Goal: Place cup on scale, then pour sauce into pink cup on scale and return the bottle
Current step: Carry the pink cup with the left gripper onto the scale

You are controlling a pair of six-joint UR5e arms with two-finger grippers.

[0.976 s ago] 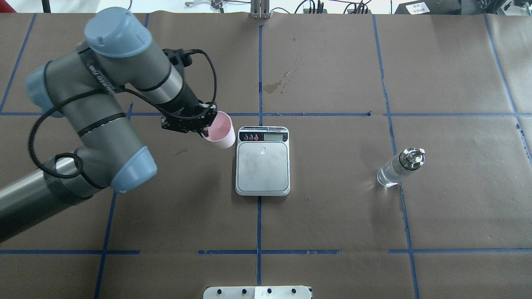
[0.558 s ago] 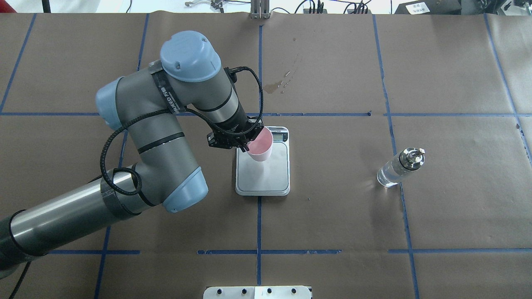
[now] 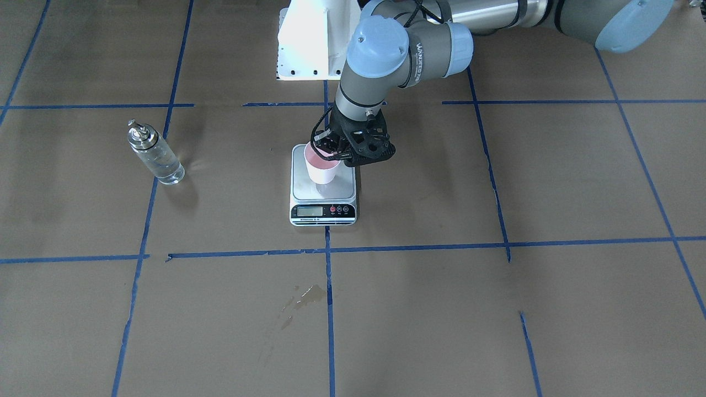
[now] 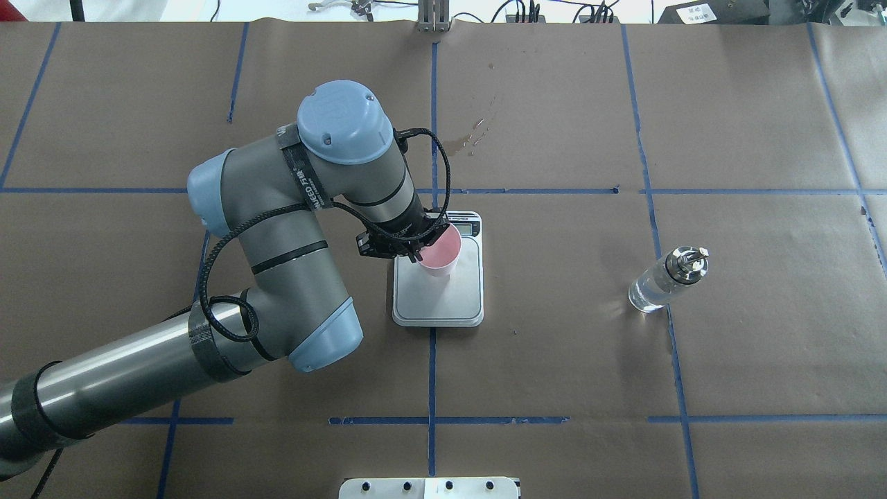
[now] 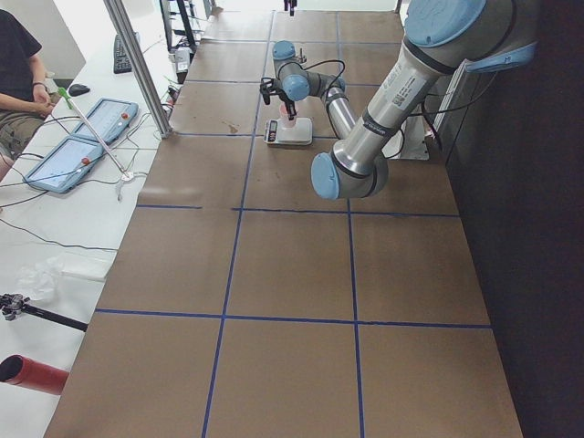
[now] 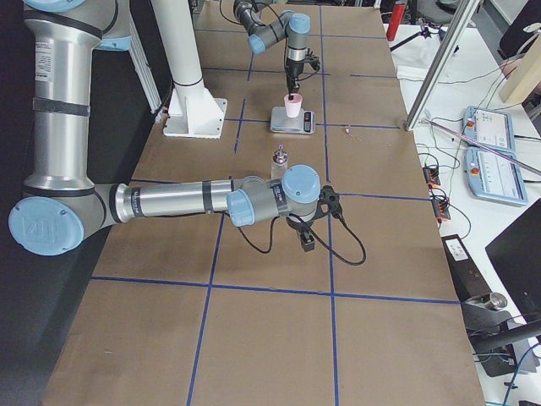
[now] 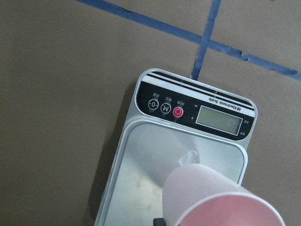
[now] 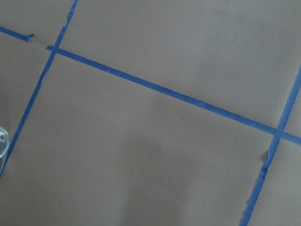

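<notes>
My left gripper (image 4: 420,251) is shut on the left rim of the cup (image 4: 441,256), white outside and pink inside. It holds the cup upright, low over the middle of the scale (image 4: 443,301). I cannot tell whether the cup's base touches the steel platform. The front view shows the cup (image 3: 322,165) over the scale (image 3: 323,211), and the left wrist view shows the cup (image 7: 211,197) above the platform (image 7: 155,155). The bottle (image 4: 664,281) of clear sauce stands alone at the right. My right gripper (image 6: 306,244) shows only in the exterior left and right views, near the bottle (image 6: 278,161); whether it is open or shut I cannot tell.
A wet stain (image 4: 466,142) lies beyond the scale. The white robot base plate (image 4: 429,488) sits at the near edge. Blue tape lines cross the brown paper. An operator (image 5: 18,82) and tablets sit past the far side of the table.
My left arm has carried the cup rightward from beside the scale's left edge to over the platform, and a little lower. The bottle has not moved.
</notes>
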